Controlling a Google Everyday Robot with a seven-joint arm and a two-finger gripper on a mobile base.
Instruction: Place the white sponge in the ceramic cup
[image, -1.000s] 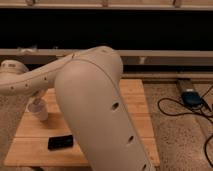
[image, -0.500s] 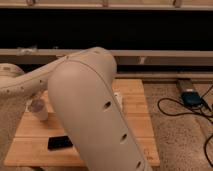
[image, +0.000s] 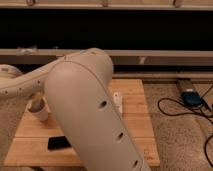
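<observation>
A: Where's the gripper (image: 34, 103)?
B: Left of frame, over the ceramic cup (image: 40, 113); the fat smooth arm (image: 90, 115) hides plenty.
A: The white sponge?
B: Can't find it. There's a black phone (image: 59, 143), lower left, on the wooden table (image: 135, 125).

Black phone (image: 59, 143) lies on wooden table (image: 135, 120); white tube (image: 117, 102) behind; cables (image: 192, 107) on floor.

- The big cream robot arm (image: 95, 115) blocks the middle of the wooden table (image: 135, 125).
- The gripper is hidden behind it, near the small white ceramic cup (image: 40, 111).
- The flat black phone (image: 59, 143) lies in front.
- The long white tube (image: 117, 101) lies to the right.
</observation>
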